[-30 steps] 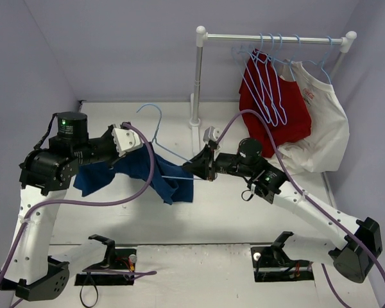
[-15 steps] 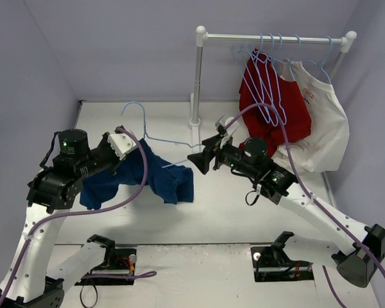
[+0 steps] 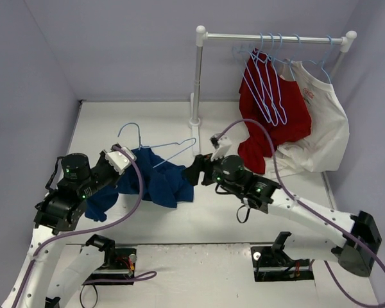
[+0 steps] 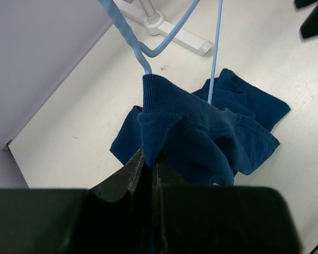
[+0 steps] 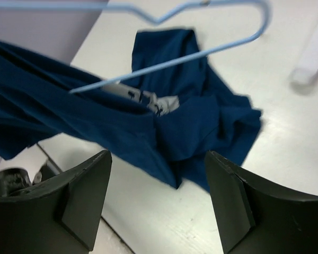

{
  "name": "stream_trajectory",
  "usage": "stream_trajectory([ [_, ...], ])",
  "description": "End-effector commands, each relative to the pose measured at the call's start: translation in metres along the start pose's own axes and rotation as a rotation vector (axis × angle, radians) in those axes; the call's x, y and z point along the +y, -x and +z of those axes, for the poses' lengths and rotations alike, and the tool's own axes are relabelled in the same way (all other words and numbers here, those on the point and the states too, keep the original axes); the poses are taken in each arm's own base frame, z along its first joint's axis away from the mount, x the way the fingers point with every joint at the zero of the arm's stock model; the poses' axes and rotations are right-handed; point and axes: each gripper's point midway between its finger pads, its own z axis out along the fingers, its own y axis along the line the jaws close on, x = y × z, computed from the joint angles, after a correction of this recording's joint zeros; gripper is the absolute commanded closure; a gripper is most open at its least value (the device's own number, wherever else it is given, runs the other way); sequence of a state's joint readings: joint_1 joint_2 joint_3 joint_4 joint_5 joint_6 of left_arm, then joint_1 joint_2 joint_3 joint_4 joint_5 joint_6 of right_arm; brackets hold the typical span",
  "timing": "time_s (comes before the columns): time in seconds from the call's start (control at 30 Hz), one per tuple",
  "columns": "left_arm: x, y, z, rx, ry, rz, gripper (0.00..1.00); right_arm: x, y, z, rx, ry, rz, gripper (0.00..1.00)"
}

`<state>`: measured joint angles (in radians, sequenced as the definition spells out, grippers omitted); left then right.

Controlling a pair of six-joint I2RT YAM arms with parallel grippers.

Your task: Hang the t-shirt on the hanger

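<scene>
Shirt partly threaded on hanger, left of worktop [image 3: 179, 221] centre.
My left hand [image 4: 148, 169] is clamped on a bunched fold of the navy t-shirt [image 3: 157, 183] where the pale blue hanger [image 4: 126, 34] wire runs in, I'd say to hold both steady. Right hand [image 5: 156, 180] has its fingers apart, empty, just beside the shirt's right edge. Shirt crumpled, sagging onto worktop, pale print showing.

hanger [image 5: 201, 54] half hidden in t-shirt [image 5: 212, 121], print [image 5: 148, 100] blurred

Navy t-shirt [image 4: 201, 137] (pale print), light-blue hanger [image 4: 128, 36], red shirt [image 3: 289, 115], white shirt [image 3: 327, 135].
</scene>
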<state>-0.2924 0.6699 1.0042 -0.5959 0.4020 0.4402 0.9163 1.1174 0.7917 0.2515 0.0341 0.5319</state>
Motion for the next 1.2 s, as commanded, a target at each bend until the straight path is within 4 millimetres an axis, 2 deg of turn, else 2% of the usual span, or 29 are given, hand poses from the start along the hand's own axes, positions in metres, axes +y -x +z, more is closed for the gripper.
stream_trajectory([
  [0.0,0.014,0.036,-0.010,-0.146,0.074,0.005,1.00,0.019,-0.006,0.023,-0.036,0.036,0.082,0.38],
  [0.1,0.009,0.038,-0.016,-0.164,0.067,0.003,1.00,0.013,-0.012,0.032,-0.048,-0.003,0.183,0.42],
  [0.23,0.000,0.039,-0.028,-0.173,0.040,0.019,1.00,0.013,-0.015,0.043,-0.071,-0.043,0.260,0.41],
  [0.37,-0.012,0.040,-0.032,-0.171,-0.025,0.029,1.00,0.029,-0.010,0.047,-0.110,-0.008,0.299,0.40],
  [0.5,-0.018,0.042,-0.033,-0.171,-0.062,0.013,1.00,0.031,-0.010,0.044,-0.153,0.019,0.384,0.40],
  [0.7,-0.021,0.048,-0.033,-0.173,-0.097,0.009,1.00,0.042,-0.013,0.048,-0.140,0.046,0.416,0.40],
  [0.83,-0.021,0.057,-0.033,-0.188,-0.113,0.017,1.00,0.042,-0.021,0.054,-0.118,0.040,0.441,0.39],
  [1.17,-0.023,0.061,-0.033,-0.194,-0.137,0.019,1.00,0.050,-0.046,0.067,-0.024,0.076,0.463,0.40],
])
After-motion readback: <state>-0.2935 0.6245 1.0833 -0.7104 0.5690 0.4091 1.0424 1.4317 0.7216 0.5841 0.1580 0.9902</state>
